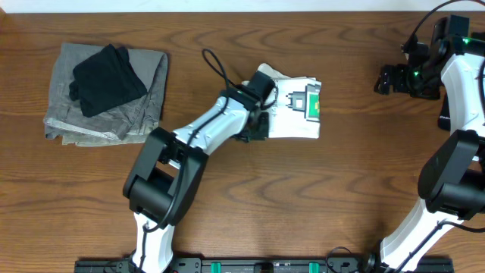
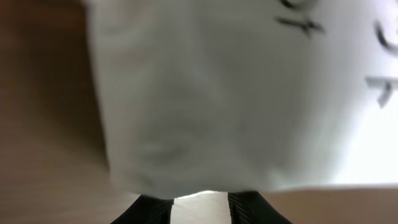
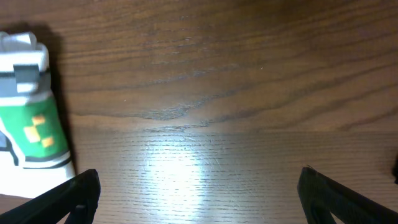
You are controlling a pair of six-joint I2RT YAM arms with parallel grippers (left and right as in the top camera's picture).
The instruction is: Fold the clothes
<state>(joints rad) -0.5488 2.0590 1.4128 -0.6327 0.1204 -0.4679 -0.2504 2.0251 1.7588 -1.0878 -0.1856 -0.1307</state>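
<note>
Shirt (image 1: 292, 123) lies folded into a small packet on the tabletop (image 1: 227, 212), centred, nearer the far edge, print (image 1: 312, 105) up. Left gripper (image 1: 256, 121) pinches its left end, white cloth between the jaws, likely to shift it. Right gripper (image 1: 386, 78) hangs wide open by the right edge, clear of the work.

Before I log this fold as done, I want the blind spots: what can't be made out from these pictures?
- Whether the left gripper pinches the T-shirt: overhead, its wrist covers it; left wrist view crops the fingers at the bottom edge.
- Black text: left wrist, blurred, cut by the top edge.
- Green print: right wrist, cut by the left edge.
- Middle of the gray cloth: overhead, the black garment covers it.
</note>
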